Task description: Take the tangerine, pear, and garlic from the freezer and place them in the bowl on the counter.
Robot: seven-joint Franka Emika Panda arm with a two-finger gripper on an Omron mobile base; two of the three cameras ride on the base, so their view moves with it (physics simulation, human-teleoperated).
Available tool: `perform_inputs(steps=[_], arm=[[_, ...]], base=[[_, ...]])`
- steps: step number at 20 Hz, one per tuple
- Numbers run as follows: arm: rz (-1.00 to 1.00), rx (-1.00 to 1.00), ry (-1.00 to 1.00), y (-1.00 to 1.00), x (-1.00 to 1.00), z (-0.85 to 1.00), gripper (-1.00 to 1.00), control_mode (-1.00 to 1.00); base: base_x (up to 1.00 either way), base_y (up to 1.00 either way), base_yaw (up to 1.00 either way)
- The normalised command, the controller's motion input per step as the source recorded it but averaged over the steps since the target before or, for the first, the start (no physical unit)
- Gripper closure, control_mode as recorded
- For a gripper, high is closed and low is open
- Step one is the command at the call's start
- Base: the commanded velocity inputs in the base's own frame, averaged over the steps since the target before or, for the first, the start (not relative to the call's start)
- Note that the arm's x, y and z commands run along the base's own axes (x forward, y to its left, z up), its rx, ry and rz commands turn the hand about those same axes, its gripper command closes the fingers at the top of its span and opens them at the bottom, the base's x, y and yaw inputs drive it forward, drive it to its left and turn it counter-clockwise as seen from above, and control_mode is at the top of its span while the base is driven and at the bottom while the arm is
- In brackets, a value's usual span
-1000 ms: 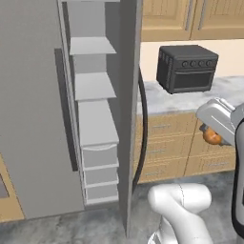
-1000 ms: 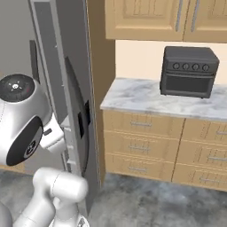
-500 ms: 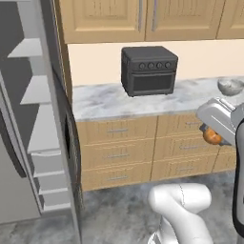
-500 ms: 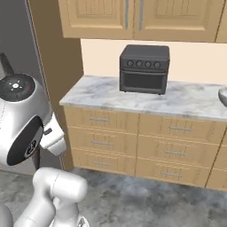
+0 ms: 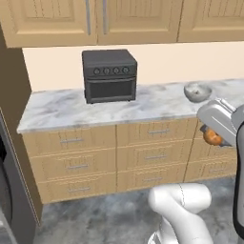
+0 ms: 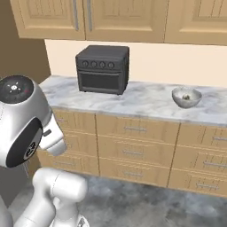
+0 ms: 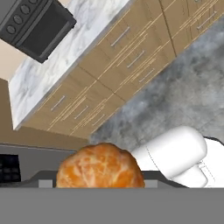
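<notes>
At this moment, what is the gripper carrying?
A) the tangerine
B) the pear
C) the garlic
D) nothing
A: the gripper is shut on the tangerine, a round orange fruit that shows between the jaws in the hand view and beside the counter in the left base view.

light: even, bright | shadows: faint | render: perhaps slightly soft
</notes>
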Motion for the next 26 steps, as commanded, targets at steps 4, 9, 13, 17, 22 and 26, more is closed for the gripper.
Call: perform_inputs(steps=[4,9,13,17,22,26], arm=[[0.00,0.00,0.00,0.00,0.00,0.00,1.00,1.00],[0.00,0.00,0.00,0.00,0.00,0.00,1.00,1.00],[0.00,0.00,0.00,0.00,0.00,0.00,1.00,1.00],[0.00,0.00,0.00,0.00,0.00,0.00,1.00,1.00],[0.00,0.00,0.00,0.00,0.00,0.00,1.00,1.00],[0.00,0.00,0.00,0.00,0.00,0.00,1.00,1.00]], base=[[0.72,-1.00,0.01],[0.61,-0.95,0.00],[0.69,-0.67,0.00],[0.93,-0.34,0.00],[0.86,-0.39,0.00],[0.10,-0.82,0.06]])
